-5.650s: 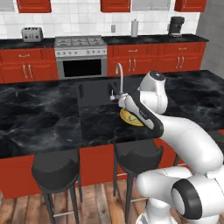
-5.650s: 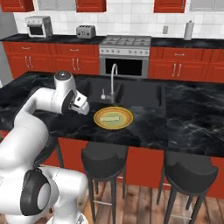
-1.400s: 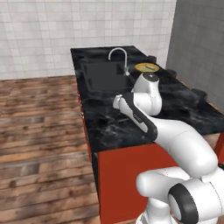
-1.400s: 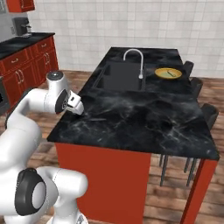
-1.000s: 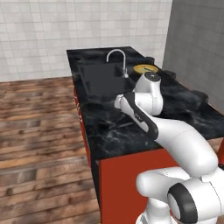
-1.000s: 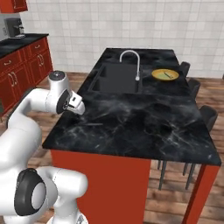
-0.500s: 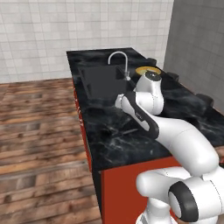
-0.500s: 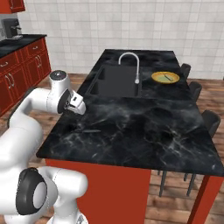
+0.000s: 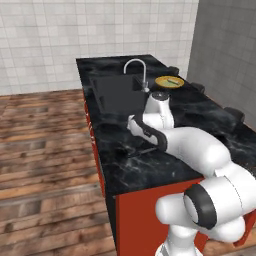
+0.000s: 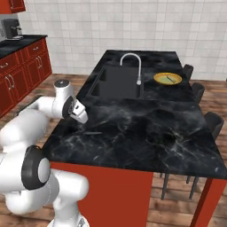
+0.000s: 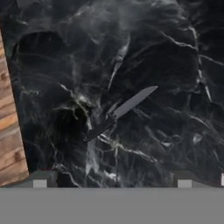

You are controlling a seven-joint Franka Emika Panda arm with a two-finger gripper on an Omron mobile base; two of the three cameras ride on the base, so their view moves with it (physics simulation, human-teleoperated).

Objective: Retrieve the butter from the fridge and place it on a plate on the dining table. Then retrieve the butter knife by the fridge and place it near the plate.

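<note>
Below my jaws (image 11: 111, 181), on the black marble counter (image 10: 146, 133), lies the butter knife (image 11: 119, 112), flat on the stone with its pale blade angled away from me and its dark handle toward me. My two finger tips (image 11: 40, 180) show wide apart at the near edge of the hand view with nothing between them, so the jaws stand open and hold nothing; the knife is apart from them, untouched. From the right base view the knife (image 10: 88, 132) sits just ahead of my hand, near the counter's end and close to its edge. Well beyond my jaws, past the sunken sink (image 10: 117, 83) and the curved steel tap (image 10: 132, 65), the plate (image 10: 167, 79) with the yellow-orange rim rests on the far part of the counter, and the butter (image 10: 169, 79) lies on it as a small pale stick. Wooden floor (image 11: 11, 140) shows off to the side of the counter edge.
</note>
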